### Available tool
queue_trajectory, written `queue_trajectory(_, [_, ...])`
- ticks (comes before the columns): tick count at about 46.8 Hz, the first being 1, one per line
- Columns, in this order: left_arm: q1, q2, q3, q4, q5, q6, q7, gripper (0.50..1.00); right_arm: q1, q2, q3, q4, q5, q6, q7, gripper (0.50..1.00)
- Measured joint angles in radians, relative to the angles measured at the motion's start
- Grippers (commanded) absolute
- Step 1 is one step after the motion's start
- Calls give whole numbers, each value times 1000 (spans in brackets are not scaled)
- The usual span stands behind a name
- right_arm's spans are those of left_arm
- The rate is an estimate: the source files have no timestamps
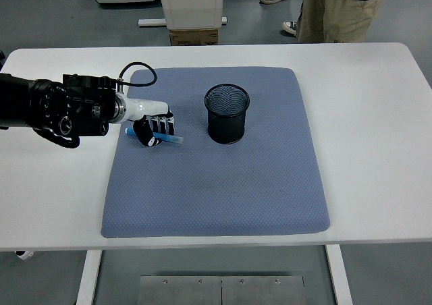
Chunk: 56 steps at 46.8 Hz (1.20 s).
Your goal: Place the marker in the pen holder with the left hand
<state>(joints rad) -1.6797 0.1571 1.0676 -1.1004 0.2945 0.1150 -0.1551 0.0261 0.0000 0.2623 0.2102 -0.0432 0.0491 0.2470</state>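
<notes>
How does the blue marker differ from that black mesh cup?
The marker is slim, blue and lies flat in the left hand; the pen holder is wide, black, see-through mesh and stands upright, untouched. The marker is solid; the pen holder is open-topped and looks empty. Both are over the blue mat.

Left arm [50,108]: black, entered from the left edge and lay roughly level, reaching inward to the right. Wrist section: a white sleeve joined the black forearm housing to the hand, with a black cable looped above it. Left hand [152,130]: dark with pale knuckle markings, held low, palm turned downward, fingers curled in a closed grasp. Right arm and right hand: not visible from where the scene was watched.
</notes>
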Motion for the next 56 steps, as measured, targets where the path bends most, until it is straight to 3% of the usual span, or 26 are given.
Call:
queue_trajectory(18, [0,-1,0,1,2,-4,0,508,0,0,0,0,-1,0,0,1000])
queue_trajectory(56, [-21,7,-1,15,3,-15,-2,500,0,0,0,0,0,0,0,1000])
